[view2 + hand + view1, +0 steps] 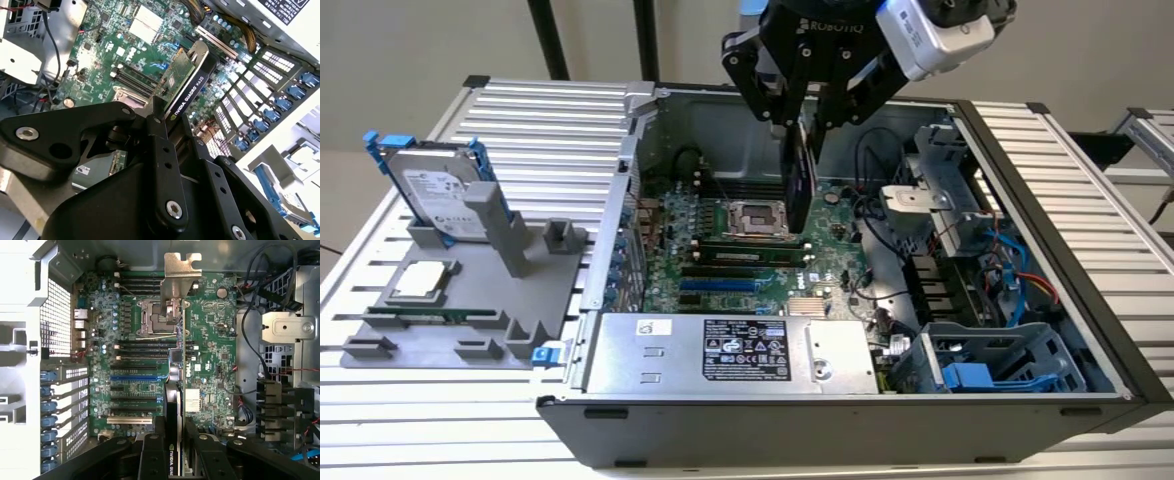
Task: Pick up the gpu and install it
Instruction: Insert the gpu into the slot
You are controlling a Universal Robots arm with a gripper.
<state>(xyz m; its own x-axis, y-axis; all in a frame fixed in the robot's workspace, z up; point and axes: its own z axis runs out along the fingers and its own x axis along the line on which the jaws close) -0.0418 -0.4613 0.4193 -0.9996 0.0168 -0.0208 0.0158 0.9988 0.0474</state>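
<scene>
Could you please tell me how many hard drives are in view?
1: the hard drive stands on edge in the gray holder at the exterior view's left. The case's drive cage may hide others.

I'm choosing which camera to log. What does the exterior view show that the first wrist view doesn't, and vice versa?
The exterior view adds the hard drive and processor on the grey stand outside the case, plus the power supply. The first wrist view adds the silver bracket of the gpu and the rear slot covers with blue clips. Both show the gripper holding the gpu edge-on above the motherboard.
</scene>
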